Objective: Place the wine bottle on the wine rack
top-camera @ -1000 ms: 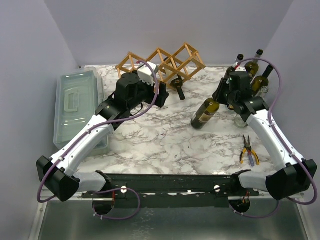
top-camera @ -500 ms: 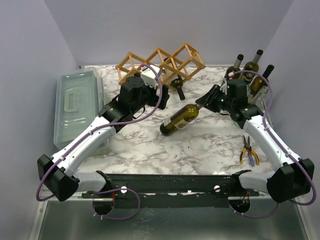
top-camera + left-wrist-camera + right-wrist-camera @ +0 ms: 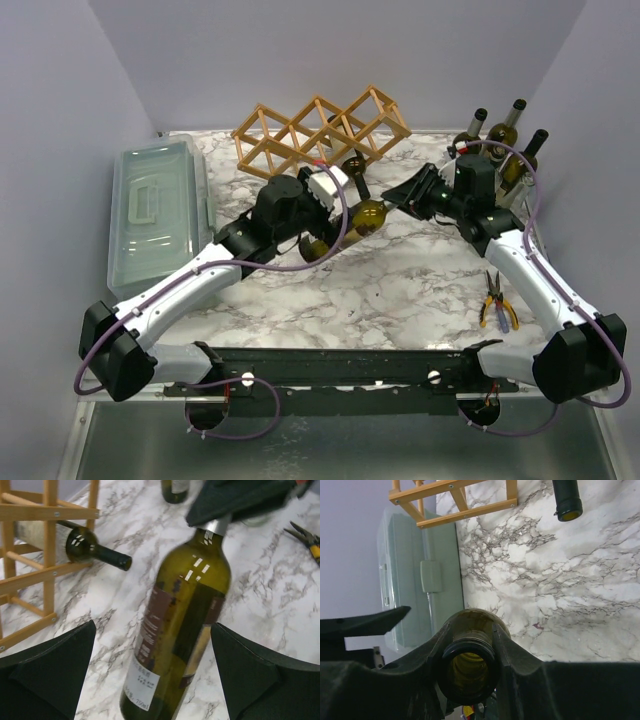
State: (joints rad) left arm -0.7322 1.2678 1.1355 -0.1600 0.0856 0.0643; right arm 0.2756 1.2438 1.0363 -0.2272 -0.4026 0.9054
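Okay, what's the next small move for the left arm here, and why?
Probably move the left gripper further in to the wine bottle: its open fingers are still short of the body, while the right gripper holds it only by the neck.

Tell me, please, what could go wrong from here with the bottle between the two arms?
The right pincer holds the wine bottle by its neck alone, so the body might sag or slip. The left pincer is open, not yet around the body, gripping nothing; an early release might let it fall. The racked bottle juts neck-first from the wine rack close by and might get knocked.
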